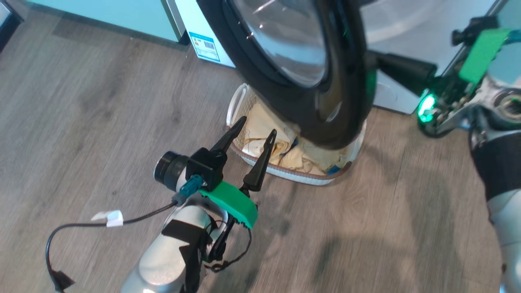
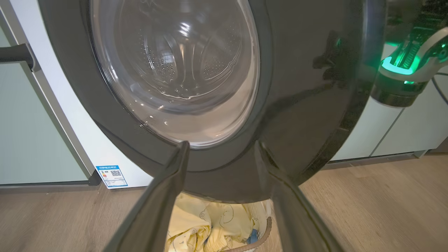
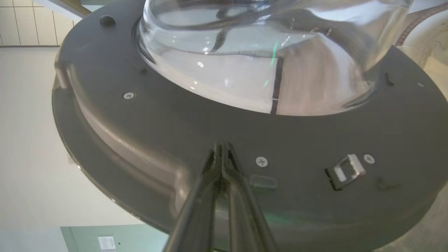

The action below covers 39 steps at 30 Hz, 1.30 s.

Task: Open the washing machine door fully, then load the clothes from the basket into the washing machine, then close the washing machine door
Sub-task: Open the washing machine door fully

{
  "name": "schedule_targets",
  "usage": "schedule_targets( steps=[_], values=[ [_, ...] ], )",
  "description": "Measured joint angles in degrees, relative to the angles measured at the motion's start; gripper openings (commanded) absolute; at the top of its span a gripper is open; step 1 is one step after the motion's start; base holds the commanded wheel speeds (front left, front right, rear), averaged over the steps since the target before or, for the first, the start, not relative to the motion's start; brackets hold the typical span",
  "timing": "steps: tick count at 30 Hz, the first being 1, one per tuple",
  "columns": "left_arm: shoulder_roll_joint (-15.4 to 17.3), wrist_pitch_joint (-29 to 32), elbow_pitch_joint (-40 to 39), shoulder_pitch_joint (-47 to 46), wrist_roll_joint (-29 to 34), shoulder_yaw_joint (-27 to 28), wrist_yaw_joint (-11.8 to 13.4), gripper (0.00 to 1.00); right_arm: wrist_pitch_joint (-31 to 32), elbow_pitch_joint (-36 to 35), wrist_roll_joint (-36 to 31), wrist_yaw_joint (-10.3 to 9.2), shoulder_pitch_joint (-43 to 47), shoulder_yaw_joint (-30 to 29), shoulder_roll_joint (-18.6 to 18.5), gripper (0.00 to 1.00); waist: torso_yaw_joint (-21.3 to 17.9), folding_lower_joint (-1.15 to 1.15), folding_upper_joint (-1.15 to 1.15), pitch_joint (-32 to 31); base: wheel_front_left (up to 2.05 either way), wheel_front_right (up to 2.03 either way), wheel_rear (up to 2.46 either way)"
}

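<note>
Basically a big round washing machine door [image 1: 346, 69], with a wide glossy black rim and a domed clear glass centre. Stands swung partway out from the white washing machine [image 1: 411, 36], on the wood-look floor [image 1: 101, 101] between pale-green cabinets [image 1: 101, 12]. Overhangs the back of the basket [image 1: 240, 97] in the head view. Shows the perforated steel drum through the glass in the left wrist view [image 2: 308, 87]. Shows its dark inner face in the right wrist view [image 3: 140, 133], with silver screws, a small metal latch hook [image 3: 346, 169] and the glass bowl bulging toward the camera. Below it, a white perforated basket with a brown rim and a white side handle, on the floor just in front of the machine. Inside, pale-yellow clothes [image 1: 264, 138] with thin dark line drawings and a bit of blue trim, crumpled. Small blue label sticker [image 1: 205, 47] low on the machine's front. Left gripper [image 1: 258, 125] with fingers spread wide and nothing between them, hovering over the near side of the basket and pointing at the door's outer face. Right gripper [image 3: 220, 145] with fingers pressed together on nothing, tips at the door's inner rim near a screw; cannot tell actual contact. Reaches in behind the door's edge in the head view [image 1: 376, 62], green light glowing at the wrist.
</note>
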Motion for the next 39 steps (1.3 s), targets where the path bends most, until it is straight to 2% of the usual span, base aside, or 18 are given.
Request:
schedule_targets(
  steps=[12,22,31,37,39],
  values=[
    [0.0,0.0,0.8,2.3,0.0,-0.3,-0.5,1.00,-4.1,-3.7,6.8,0.00,5.1,9.7,0.1,0.00,0.4,0.00,0.00,-3.3,0.00,0.00,0.00],
    [0.1,0.0,0.8,2.3,0.0,-0.5,-0.5,1.00,-6.6,-4.4,9.8,0.00,6.8,13.7,0.2,0.00,0.7,0.00,0.00,-4.8,0.00,0.00,0.00],
    [0.1,0.0,0.9,2.4,0.0,-0.3,-0.5,1.00,-10.5,-4.4,10.5,0.00,7.1,13.6,0.2,0.00,0.7,0.00,0.00,-5.0,0.00,0.00,0.00],
    [0.1,0.0,0.9,2.4,0.0,0.0,-0.5,1.00,-17.9,-5.6,10.5,0.00,7.1,9.9,-0.2,0.00,0.4,0.00,0.00,-4.7,0.00,0.00,0.00],
    [0.1,0.0,0.9,2.5,0.0,0.2,-0.5,1.00,-24.4,-8.4,7.9,0.00,7.2,7.7,-2.3,0.00,0.2,0.00,0.00,-4.5,0.00,0.00,0.00]
  ],
)
